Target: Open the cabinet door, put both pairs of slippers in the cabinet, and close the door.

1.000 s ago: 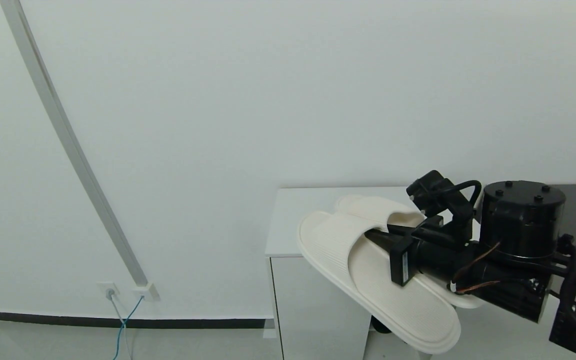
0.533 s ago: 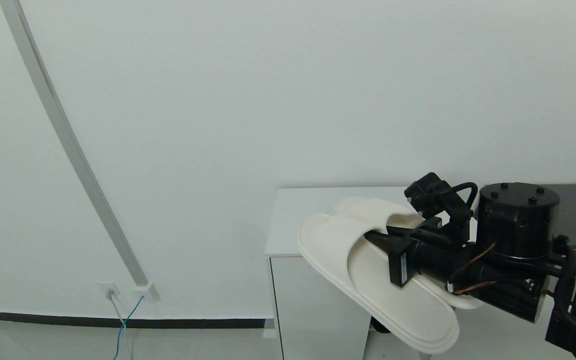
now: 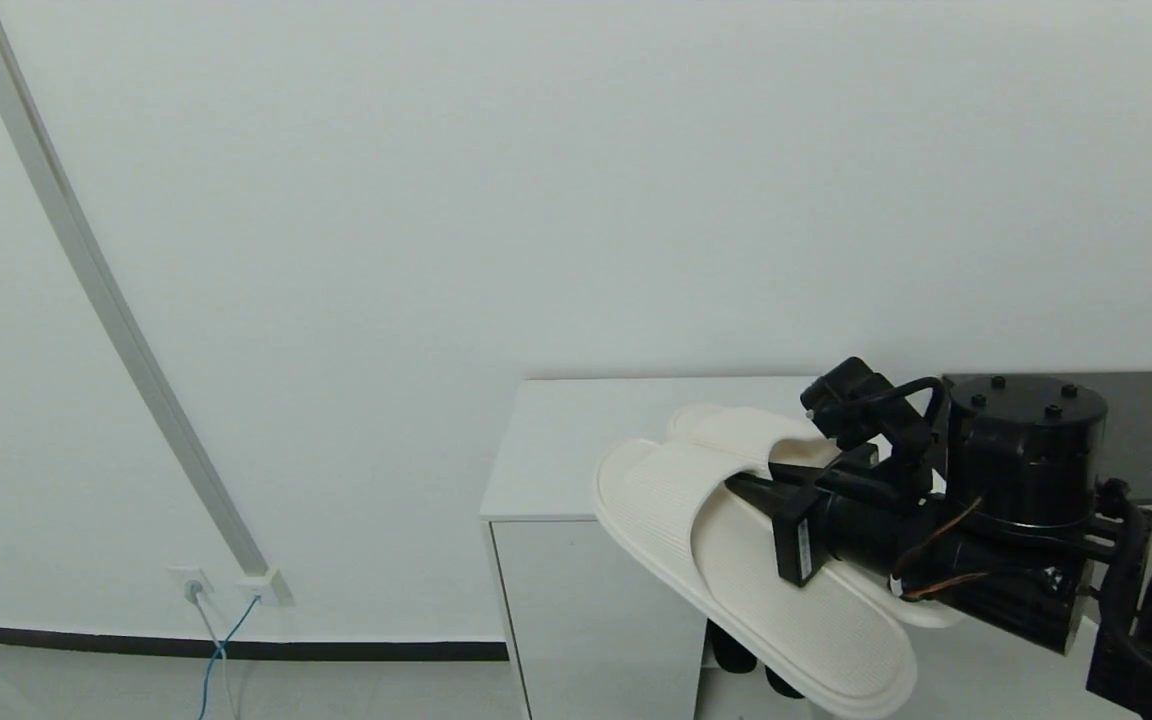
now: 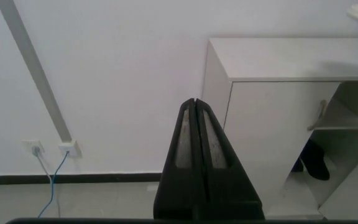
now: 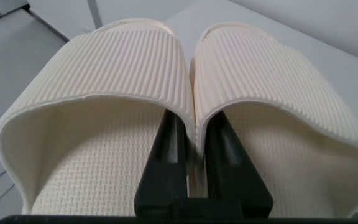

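A pair of cream ribbed slippers (image 3: 681, 510) hangs tilted in front of the white cabinet (image 3: 586, 600), toes toward its top left corner. My right gripper (image 3: 748, 487) is shut on them. In the right wrist view one finger sits inside each slipper (image 5: 123, 74), pinching the two adjoining straps between the fingers of that gripper (image 5: 190, 134). My left gripper (image 4: 195, 109) is shut on nothing, held away from the cabinet (image 4: 272, 124). That cabinet's right compartment (image 4: 347, 118) stands open, with a shelf and dark shoes (image 4: 316, 163) at the bottom.
Dark shoes (image 3: 736, 650) show low in the cabinet, under the held slippers. A grey strip (image 3: 86, 270) runs slanted down the white wall to sockets (image 3: 191, 582) with a blue cable. Bare floor lies to the left of the cabinet.
The head camera has moved right with the rest of me, so cabinet, strip and sockets sit further left in the picture. The right gripper and slippers keep about the same place in it, and dark shoes now show below them.
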You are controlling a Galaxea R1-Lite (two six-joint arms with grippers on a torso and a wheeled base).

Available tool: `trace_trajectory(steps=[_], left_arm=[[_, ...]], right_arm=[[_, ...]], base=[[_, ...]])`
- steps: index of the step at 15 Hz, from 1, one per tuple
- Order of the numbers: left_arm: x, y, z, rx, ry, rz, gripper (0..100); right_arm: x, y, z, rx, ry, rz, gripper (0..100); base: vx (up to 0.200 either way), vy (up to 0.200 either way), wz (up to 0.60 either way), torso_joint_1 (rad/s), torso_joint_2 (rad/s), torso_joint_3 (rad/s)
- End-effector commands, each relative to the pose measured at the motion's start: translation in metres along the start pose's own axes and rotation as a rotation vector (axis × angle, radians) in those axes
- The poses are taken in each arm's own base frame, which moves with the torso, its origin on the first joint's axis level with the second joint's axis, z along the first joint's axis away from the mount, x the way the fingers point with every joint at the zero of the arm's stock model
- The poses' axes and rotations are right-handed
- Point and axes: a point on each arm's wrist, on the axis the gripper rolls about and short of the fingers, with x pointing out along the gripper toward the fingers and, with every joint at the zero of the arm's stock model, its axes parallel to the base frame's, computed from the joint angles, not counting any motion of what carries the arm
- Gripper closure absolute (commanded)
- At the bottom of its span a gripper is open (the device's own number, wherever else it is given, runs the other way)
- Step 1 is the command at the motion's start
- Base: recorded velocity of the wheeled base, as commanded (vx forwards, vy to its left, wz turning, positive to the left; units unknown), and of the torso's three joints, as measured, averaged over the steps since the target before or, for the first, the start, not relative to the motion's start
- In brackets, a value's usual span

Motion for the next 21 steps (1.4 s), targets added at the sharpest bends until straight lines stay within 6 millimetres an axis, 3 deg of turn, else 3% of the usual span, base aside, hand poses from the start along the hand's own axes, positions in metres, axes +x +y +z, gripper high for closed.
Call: trace_trajectory(steps=[1, 9, 19, 21], left_arm=[[0.0, 0.0, 0.0, -0.001, 0.001, 0.001, 100], [0.0, 0.0, 0.0, -0.001, 0.001, 0.001, 100], [0.0, 0.0, 0.0, -0.003, -0.001, -0.001, 100], [0.0, 0.0, 0.0, -0.003, 0.001, -0.001, 100]], right_arm=[[0.0, 0.0, -0.002, 0.0, 0.005, -0.001, 100], [-0.004, 0.001, -0.008, -0.001, 0.024, 0.003, 100], [-0.005, 0.002, -0.016, -0.03, 0.034, 0.01, 100], [-0.005, 0.002, -0.016, -0.032, 0.037, 0.011, 100]], base=[[0.0, -0.2, 0.0, -0.002, 0.0, -0.002], [0.0, -0.2, 0.0, 0.002, 0.0, 0.001], [0.0, 0.0, 0.0, 0.0, 0.0, 0.0], [0.0, 0.2, 0.0, 0.002, 0.0, 0.007]])
